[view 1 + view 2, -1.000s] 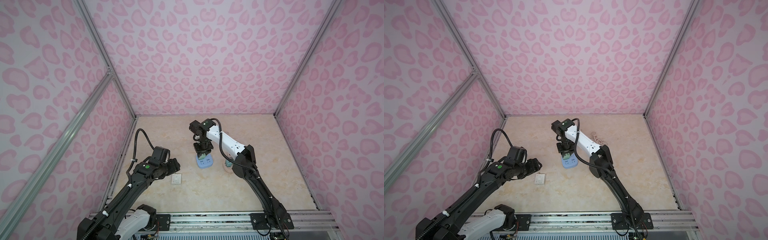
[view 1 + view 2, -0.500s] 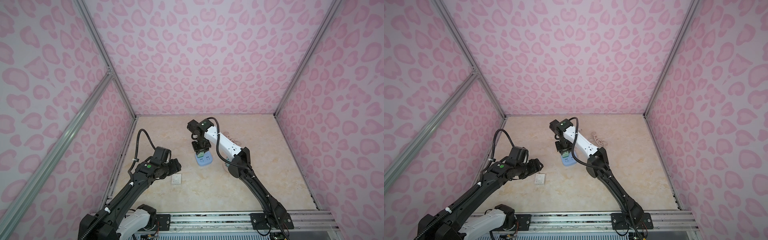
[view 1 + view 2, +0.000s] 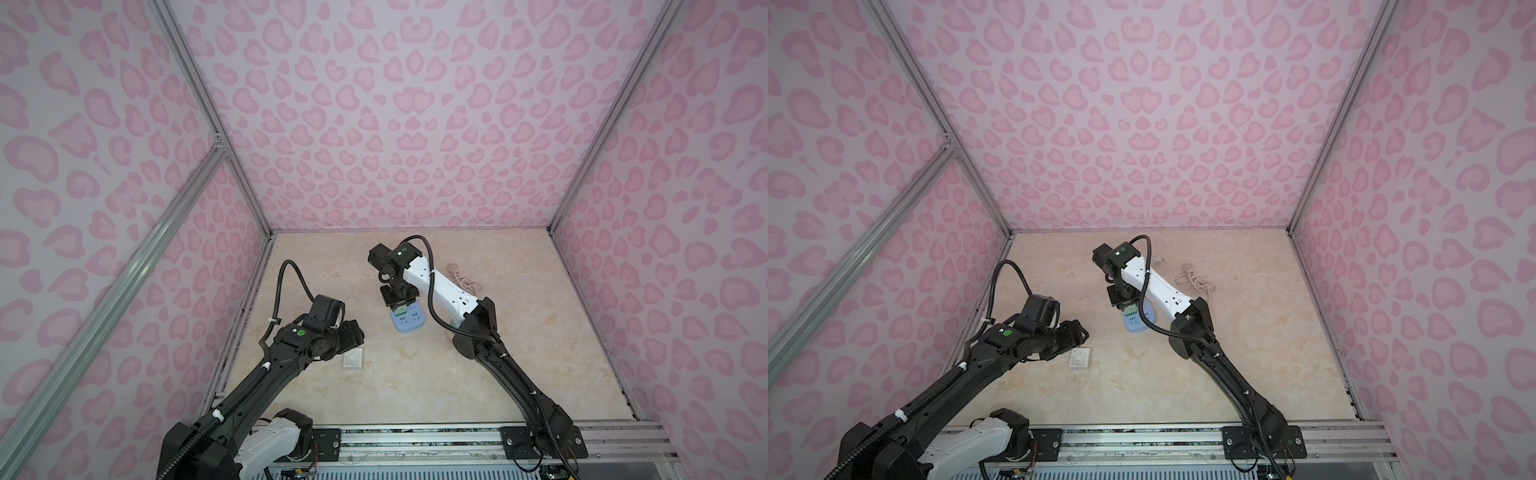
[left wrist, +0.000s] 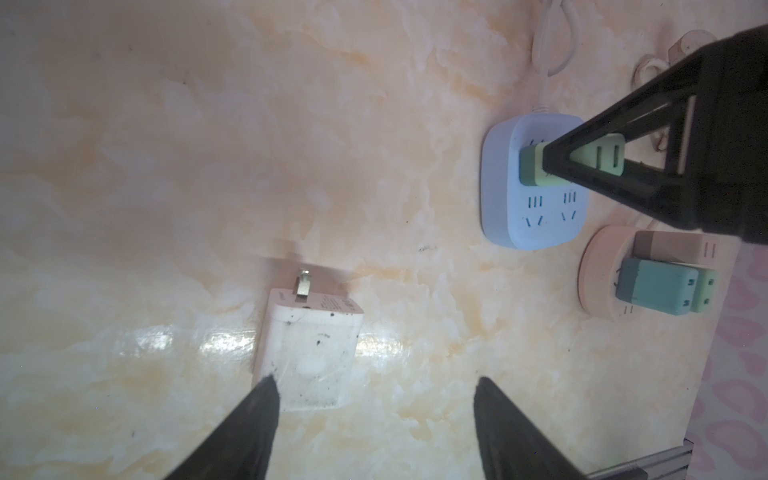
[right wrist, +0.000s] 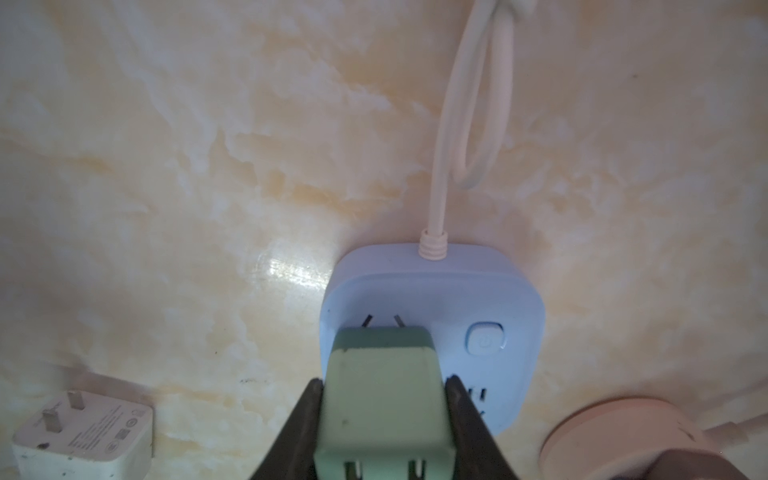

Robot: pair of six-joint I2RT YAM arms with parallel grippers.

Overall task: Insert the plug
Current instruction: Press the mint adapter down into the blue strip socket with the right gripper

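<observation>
One plug [image 5: 382,399] stands by the blue strip's [image 5: 519,307] edge.

A robot test cell in a lab is shown. A marbled counter [image 3: 540,353] is boxed in at 9, 12 and 3 o'clock by pink-printed panels [image 3: 395,124] held in aluminium struts [image 3: 193,83]. At 6 o'clock, a left arm [image 3: 282,361] and a right arm [image 3: 511,374] are bolted to a metal rail [image 3: 415,442].

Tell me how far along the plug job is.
Done: the right pincer grips the green plug. In hand: it sits over the blue power strip, base down against its face, no prongs showing. Remaining: let go of it. The left pincer is open near the white charger, holding nothing.
</observation>
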